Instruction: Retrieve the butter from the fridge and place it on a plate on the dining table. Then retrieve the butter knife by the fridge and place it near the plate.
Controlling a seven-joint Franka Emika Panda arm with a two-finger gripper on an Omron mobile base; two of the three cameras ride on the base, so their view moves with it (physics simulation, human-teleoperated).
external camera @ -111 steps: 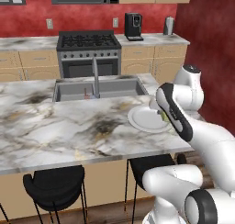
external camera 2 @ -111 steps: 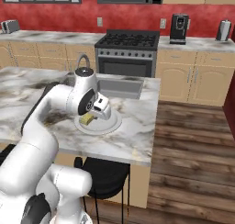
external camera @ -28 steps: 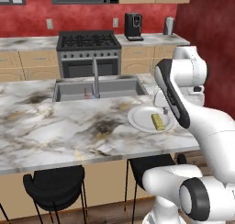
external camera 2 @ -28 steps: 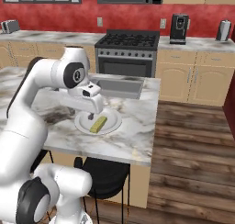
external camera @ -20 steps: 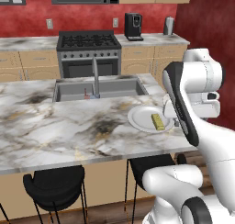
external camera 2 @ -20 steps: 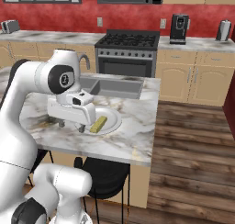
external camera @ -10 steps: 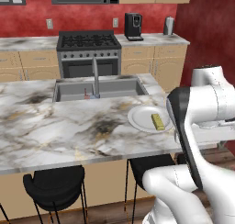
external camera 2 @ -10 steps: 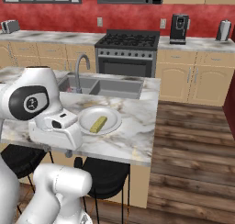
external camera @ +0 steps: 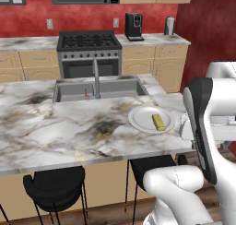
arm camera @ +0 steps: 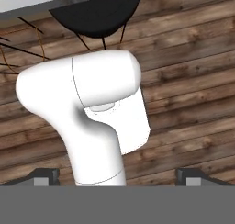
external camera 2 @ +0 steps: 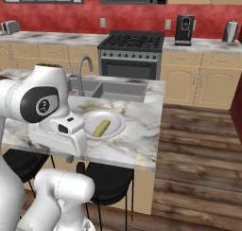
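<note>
Plainly, the tool point(arm camera: 117, 179) is carrying nothing: in the hand view its two dark fingertips point(arm camera: 44, 176) stand wide apart at the lower corners, with no object between them, and it looks straight down at the wood plank floor point(arm camera: 193, 71) and a black stool seat point(arm camera: 96, 14) beside the marble edge. From the right base view the hand sits low at the near edge of the bench, drawn off to the side of the plate and slightly nearer the robot than it. Just beyond the tool lies the plate point(external camera 2: 90, 123), flat on the dining table point(external camera 2: 137, 135), and on it rests the butter point(external camera 2: 101, 128), a yellow stick lying roughly in the middle; the left base view shows the same butter point(external camera: 158, 122) on the same plate point(external camera: 138, 118), close to the bench's end. Farther out are the sink point(external camera: 99, 88) with its tap, then the stove point(external camera: 87, 42) and the coffee maker point(external camera: 134, 26) on the wall counter. So the first half of the task looks complete, judging by how the stick lies on the plate with the tool clear of it. What remains, as I judge it, is the whole second half: going to the fridge, picking up the butter knife beside it, and laying it near the plate.
</note>
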